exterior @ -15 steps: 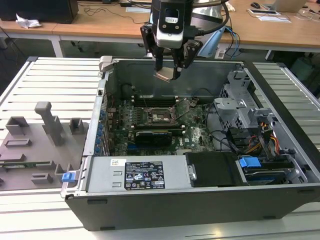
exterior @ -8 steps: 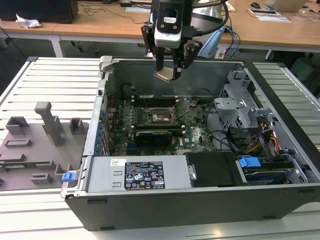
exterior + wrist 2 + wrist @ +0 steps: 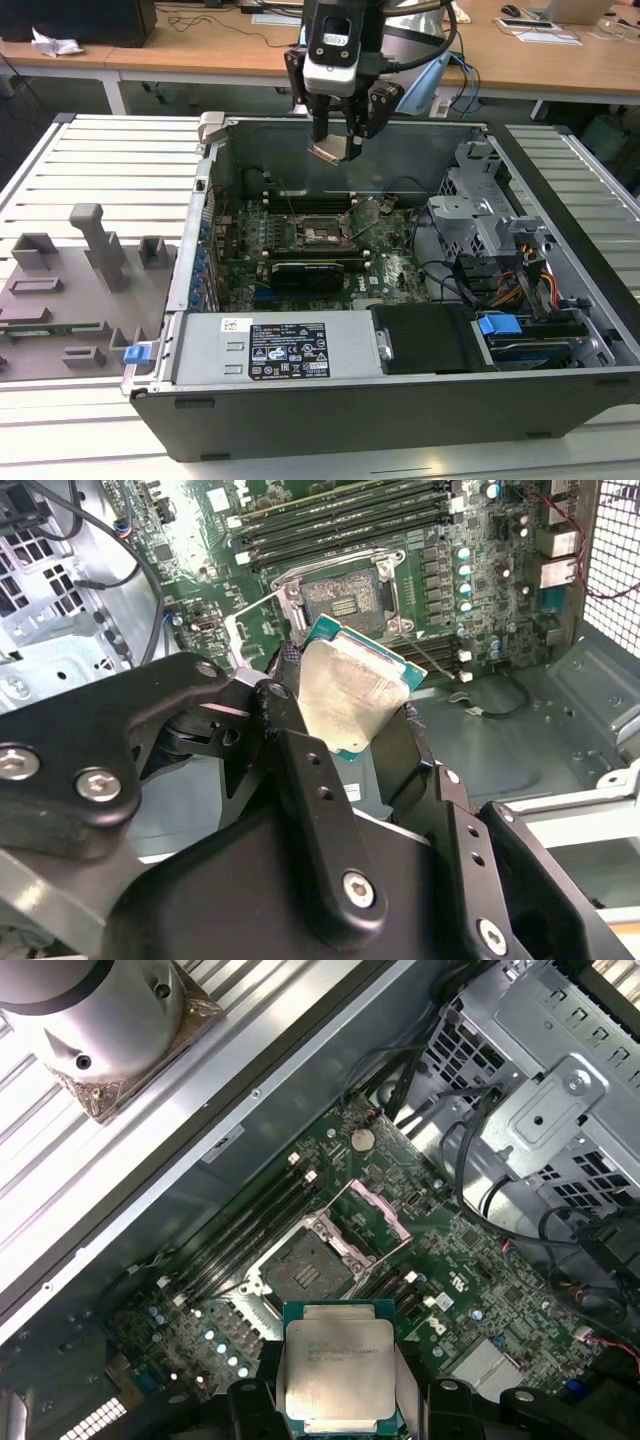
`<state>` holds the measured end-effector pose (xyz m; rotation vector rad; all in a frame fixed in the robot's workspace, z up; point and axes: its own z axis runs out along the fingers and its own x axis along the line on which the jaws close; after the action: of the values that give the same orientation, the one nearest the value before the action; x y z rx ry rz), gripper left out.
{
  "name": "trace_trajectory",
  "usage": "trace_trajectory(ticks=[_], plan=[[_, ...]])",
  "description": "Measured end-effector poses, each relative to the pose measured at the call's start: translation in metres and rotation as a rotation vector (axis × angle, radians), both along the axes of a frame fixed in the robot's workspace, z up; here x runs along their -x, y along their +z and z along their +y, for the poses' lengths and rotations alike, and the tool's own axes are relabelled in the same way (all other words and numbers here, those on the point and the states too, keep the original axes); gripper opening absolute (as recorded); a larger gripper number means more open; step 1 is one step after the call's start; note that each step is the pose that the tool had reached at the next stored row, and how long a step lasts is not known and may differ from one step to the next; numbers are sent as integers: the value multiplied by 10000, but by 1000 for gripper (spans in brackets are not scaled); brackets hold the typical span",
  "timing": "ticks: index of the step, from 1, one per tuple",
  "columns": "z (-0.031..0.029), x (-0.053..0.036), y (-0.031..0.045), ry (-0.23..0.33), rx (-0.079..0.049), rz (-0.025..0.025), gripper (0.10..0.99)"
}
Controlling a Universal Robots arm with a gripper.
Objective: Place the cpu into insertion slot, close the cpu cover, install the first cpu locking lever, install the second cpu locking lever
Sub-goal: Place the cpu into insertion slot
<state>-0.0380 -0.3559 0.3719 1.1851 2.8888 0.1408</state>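
Upper centre of the exterior view, the gripper [image 3: 338,138] pinches the cpu [image 3: 328,151] by its edges, over the insertion slot [image 3: 318,232]; it looks light, stiff and likely fragile; an edge hold suits it.

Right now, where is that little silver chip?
In the exterior view the cpu is gripped in the hand, up in the air above the open computer case, clear of the insertion slot on the green board.
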Motion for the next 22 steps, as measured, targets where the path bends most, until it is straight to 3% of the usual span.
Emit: trace_trajectory(ticks=[12,22], plan=[[0,0,-10,-955,-1,-1,529],[0,0,-33,-2790,1,-1,529]])
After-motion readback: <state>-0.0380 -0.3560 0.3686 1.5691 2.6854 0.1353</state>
